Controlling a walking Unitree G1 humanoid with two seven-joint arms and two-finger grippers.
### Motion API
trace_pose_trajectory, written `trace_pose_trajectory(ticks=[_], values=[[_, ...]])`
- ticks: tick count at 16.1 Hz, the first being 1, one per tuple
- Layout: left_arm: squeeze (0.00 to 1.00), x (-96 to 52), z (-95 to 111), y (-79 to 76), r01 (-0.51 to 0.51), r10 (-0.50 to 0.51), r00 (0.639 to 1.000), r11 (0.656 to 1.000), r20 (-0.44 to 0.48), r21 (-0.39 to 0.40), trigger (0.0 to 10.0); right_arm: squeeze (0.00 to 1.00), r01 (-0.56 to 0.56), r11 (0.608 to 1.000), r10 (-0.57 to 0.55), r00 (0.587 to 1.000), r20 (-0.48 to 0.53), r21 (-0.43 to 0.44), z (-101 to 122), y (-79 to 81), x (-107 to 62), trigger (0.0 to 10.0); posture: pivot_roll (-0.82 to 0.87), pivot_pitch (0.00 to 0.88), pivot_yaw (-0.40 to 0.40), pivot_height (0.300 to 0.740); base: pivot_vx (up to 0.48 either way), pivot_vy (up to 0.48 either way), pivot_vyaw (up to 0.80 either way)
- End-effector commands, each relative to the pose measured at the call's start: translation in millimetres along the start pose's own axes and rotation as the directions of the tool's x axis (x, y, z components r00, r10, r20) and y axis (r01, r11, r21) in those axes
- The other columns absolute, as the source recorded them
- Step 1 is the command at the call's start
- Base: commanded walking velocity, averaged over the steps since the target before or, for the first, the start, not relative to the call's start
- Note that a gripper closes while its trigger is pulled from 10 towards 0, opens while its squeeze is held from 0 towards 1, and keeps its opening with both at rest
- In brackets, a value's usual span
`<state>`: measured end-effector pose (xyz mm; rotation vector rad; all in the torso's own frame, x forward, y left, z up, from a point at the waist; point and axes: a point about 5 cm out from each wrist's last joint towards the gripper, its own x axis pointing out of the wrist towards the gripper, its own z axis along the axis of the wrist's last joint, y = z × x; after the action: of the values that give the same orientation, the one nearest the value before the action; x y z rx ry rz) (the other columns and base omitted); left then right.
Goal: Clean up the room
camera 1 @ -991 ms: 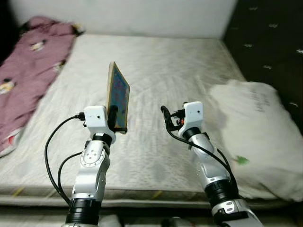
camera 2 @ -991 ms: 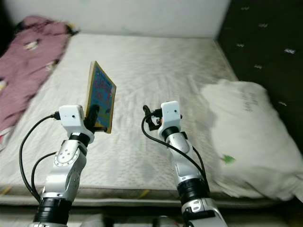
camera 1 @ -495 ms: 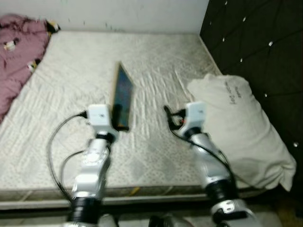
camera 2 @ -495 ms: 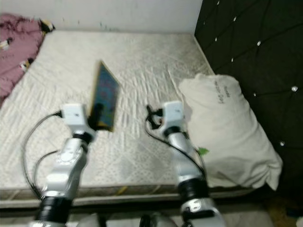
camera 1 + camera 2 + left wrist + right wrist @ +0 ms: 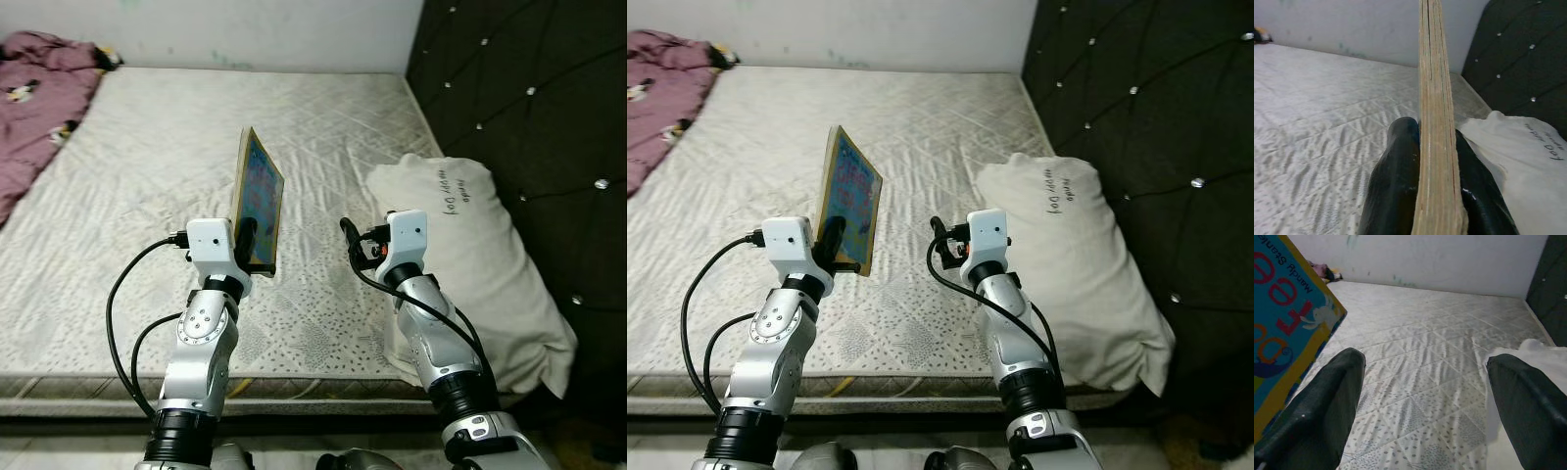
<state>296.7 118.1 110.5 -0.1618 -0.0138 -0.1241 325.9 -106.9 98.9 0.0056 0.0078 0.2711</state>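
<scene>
A thin children's board book (image 5: 260, 199) with a colourful cover stands upright over the bare white mattress (image 5: 127, 166). My left gripper (image 5: 249, 238) is shut on its lower edge. In the left wrist view the book's edge (image 5: 1434, 88) runs between the two black fingers (image 5: 1398, 171). My right gripper (image 5: 351, 243) hovers to the right of the book, open, with nothing between its fingers (image 5: 1327, 401). The book's cover (image 5: 1283, 298) shows at the side of the right wrist view.
A white pillow (image 5: 475, 264) lies on the mattress's right side against a black tufted headboard (image 5: 529, 88). A purple blanket (image 5: 39, 83) is bunched at the far left. A white wall (image 5: 245, 29) runs behind the bed. The mattress's front edge (image 5: 78, 387) lies just below my arms.
The camera has swung right, so the headboard and pillow fill more of the picture and the blanket has slid left. Both arms keep their pose, and the book stays in the left gripper.
</scene>
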Motion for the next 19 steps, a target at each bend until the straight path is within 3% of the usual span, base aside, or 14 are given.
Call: trace_pose_trajectory(ticks=[1, 7, 14, 19], values=[[0.0, 2.4, 9, 0.3, 0.001, -0.001, 0.999, 1.0, 0.041, -0.002, 10.0, 0.0, -0.007, 1.0, 0.007, 1.0, 0.01, -0.002, 4, 1.5, 2.4, 10.0, 0.0, 0.044, -0.031, 0.74, 0.0, 0.0, 0.0], [0.0, 3.7, 9, -1.5, 0.006, -0.006, 0.999, 1.0, 0.041, 0.01, 10.0, 0.0, -0.007, 1.0, 0.007, 1.0, 0.008, -0.009, 4, 0.7, 3.4, 10.0, -0.01, 0.041, -0.034, 0.74, 0.0, -0.325, 0.0], [0.0, 3.6, 9, -2.2, 0.003, -0.003, 0.999, 1.0, 0.051, -0.004, 10.0, 0.0, -0.007, 1.0, 0.007, 1.0, 0.009, -0.011, 5, 0.1, 3.6, 10.0, -0.01, 0.04, -0.036, 0.74, 0.0, 0.0, 0.0], [0.0, -2.0, 2, 7.8, -0.05, 0.051, 0.998, 0.999, 0.031, -0.006, 10.0, 0.0, -0.029, 1.0, 0.029, 0.999, 0.021, -0.005, 6, 1.9, 3.4, 10.0, 0.0, 0.04, -0.041, 0.74, 0.0, 0.0, 0.0]])
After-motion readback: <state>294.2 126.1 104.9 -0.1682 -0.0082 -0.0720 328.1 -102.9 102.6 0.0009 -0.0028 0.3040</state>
